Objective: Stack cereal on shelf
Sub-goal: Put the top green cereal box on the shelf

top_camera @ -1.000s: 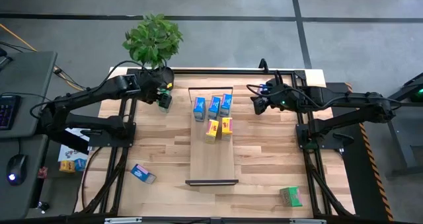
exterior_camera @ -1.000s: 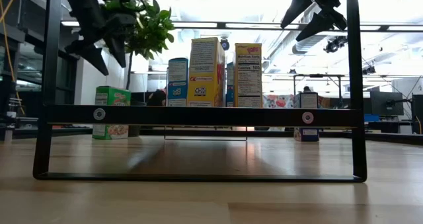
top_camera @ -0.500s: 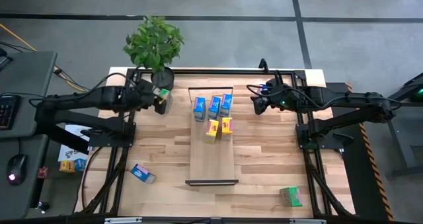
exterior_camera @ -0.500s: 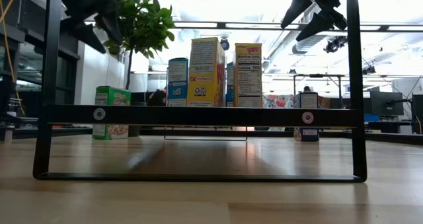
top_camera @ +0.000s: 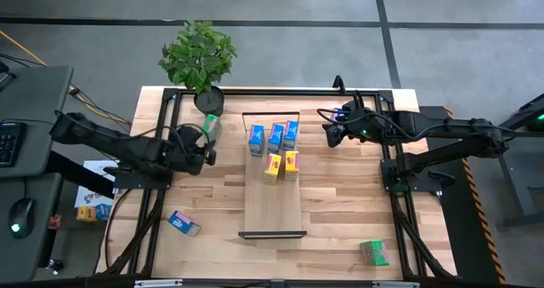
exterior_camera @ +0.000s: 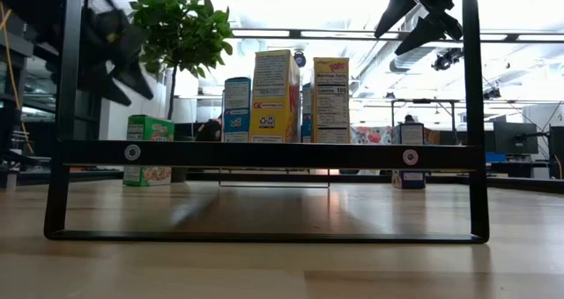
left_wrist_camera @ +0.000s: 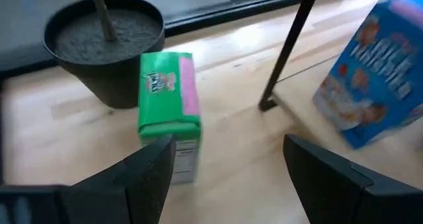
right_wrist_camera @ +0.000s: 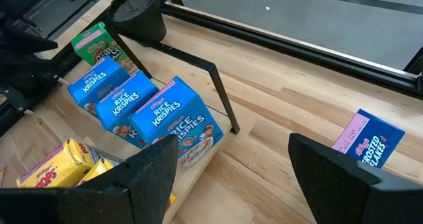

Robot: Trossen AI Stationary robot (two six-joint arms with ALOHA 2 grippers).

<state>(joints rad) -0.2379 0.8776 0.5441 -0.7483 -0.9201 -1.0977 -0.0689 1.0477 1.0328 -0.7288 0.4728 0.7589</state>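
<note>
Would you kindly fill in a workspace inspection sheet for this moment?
Surface: plank table.
Job's things: shelf holds five cereal boxes; green box beside the plant pot; blue box and another green box lie off the shelf.
Clutter: potted plant at the back of the table, paper and small boxes beside the table at left.
Grippers: left gripper open, facing the green box; right gripper open, above the table.
Cables: wiring on right arm.
Surroundings: mouse on side desk.

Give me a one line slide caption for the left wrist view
Left pincer open, facing a green cereal box standing beside the plant pot, blue box nearby.
</note>
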